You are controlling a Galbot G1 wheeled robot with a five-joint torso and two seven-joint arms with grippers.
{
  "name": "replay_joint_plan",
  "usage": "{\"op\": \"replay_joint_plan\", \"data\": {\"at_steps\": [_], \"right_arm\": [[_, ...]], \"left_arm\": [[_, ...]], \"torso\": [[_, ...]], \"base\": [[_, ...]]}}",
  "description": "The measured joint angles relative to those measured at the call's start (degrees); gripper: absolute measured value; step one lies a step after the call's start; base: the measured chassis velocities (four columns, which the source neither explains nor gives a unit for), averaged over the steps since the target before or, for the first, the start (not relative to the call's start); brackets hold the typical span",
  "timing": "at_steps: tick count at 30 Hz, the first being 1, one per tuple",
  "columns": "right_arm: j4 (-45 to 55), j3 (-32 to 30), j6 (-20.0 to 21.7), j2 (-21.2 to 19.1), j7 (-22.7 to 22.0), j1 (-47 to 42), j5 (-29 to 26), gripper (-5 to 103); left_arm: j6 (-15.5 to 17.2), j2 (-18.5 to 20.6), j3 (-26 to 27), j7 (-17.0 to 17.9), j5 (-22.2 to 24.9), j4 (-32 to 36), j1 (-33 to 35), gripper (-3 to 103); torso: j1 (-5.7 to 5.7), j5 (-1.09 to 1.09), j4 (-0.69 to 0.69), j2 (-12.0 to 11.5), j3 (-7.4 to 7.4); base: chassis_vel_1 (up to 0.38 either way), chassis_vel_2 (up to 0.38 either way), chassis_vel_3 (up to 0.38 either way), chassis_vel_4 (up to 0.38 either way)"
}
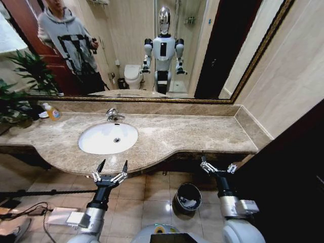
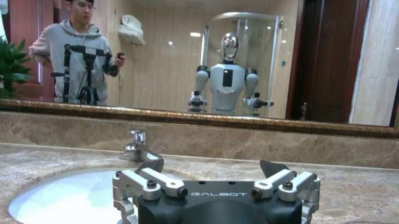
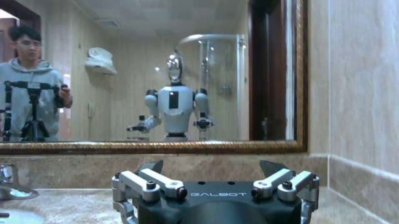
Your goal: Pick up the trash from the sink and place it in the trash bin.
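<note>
Floor-level trash bin (image 1: 188, 197), head view alone.

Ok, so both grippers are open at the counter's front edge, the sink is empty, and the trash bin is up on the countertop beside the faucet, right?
Not quite. The trash bin stands on the floor below the counter, between the arms, as the head view shows. The rest holds: the left gripper and right gripper are open at the counter's front edge, and the sink looks empty.
</note>
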State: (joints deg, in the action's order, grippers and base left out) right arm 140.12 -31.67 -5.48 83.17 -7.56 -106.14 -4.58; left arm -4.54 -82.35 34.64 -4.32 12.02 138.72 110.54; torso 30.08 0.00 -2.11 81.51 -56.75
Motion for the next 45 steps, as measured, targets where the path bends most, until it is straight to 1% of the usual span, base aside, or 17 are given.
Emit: {"op": "replay_joint_plan", "data": {"at_steps": [5,7,10,11,14,45], "right_arm": [[1.23,-0.11,-0.7,0.19,0.7,-1.19,0.35,100],[0.6,-0.64,-1.99,0.25,1.43,-2.07,0.34,100],[0.07,-1.14,-2.84,0.25,1.93,-2.75,0.3,100],[-0.69,-1.65,-3.84,0.3,2.5,-3.36,0.25,100],[-1.38,-1.87,-4.52,0.43,2.98,-4.06,0.21,100],[-1.88,-1.82,-4.77,0.47,3.16,-4.36,-0.03,100]], "left_arm": [[0.0,0.0,0.0,0.0,0.0,0.0,0.0,100],[0.0,0.0,0.0,0.0,0.0,0.0,0.0,100],[0.0,0.0,0.0,0.0,0.0,0.0,0.0,100],[0.0,0.0,0.0,0.0,0.0,0.0,0.0,100],[0.0,0.0,0.0,0.0,0.0,0.0,0.0,100],[0.0,0.0,0.0,0.0,-0.01,0.0,0.0,100]], "torso": [[0.0,0.0,0.0,0.0,0.0],[0.0,0.0,0.0,0.0,0.0],[0.0,0.0,0.0,0.0,0.0],[0.0,0.0,0.0,0.0,0.0],[0.0,0.0,0.0,0.0,0.0],[0.0,0.0,0.0,0.0,0.0]], "base": [[0.0,0.0,0.0,0.0],[0.0,0.0,0.0,0.0],[0.0,0.0,0.0,0.0],[0.0,0.0,0.0,0.0],[0.0,0.0,0.0,0.0],[0.0,0.0,0.0,0.0]]}}
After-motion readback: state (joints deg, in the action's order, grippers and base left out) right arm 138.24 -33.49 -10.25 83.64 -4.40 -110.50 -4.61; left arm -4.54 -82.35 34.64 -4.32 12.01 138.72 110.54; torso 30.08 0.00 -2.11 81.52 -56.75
